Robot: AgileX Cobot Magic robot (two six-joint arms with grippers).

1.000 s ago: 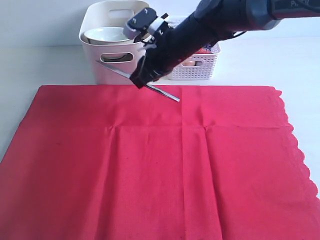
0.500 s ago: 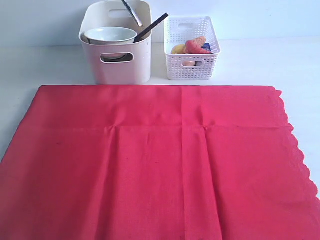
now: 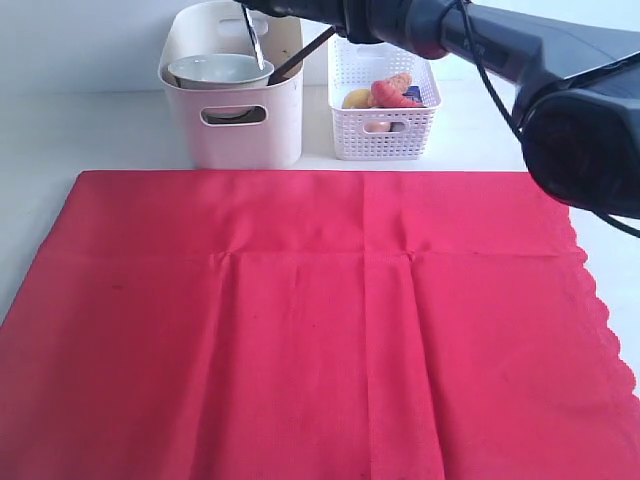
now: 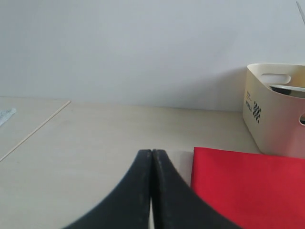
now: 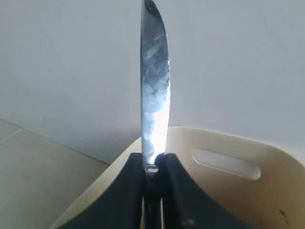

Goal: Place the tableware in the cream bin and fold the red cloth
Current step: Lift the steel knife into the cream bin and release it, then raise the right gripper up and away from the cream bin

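Reaching across from the right in the exterior view, the right arm (image 3: 480, 40) is carrying a steel table knife (image 3: 252, 35) over the tall cream plastic bin (image 3: 235, 130). The blade is slanting downward, and its lower end is showing just behind the rim of the pale green-white bowl (image 3: 207, 70) sitting in the bin. A dark chopstick (image 3: 300, 55) is leaning out over the bin's right rim. A white lattice basket (image 3: 385, 135) is standing just beside the bin. The bright red rectangular cloth (image 3: 300, 320) is lying flat and bare, with its scalloped edge on the right and its near part running out of frame.

In the left wrist view, the left gripper (image 4: 151, 162) is showing its fingers pressed together with nothing between them. It is sitting well above the pale table (image 4: 95, 133), just off a corner of the cloth.

In the right wrist view, the right gripper (image 5: 153, 162) is pinching the knife near its handle end, jaws nearly together, with the bin's opening beyond.

Judgement: the step in hand is dropping the knife. It is best done by lowering until the tip is below the rim, aiming for the gap between bowl and back wall, then releasing. The bowl is taking up much of the opening, and the chopstick and rim are crowding the right side, so room is tight. The cloth is offering open room for folding.
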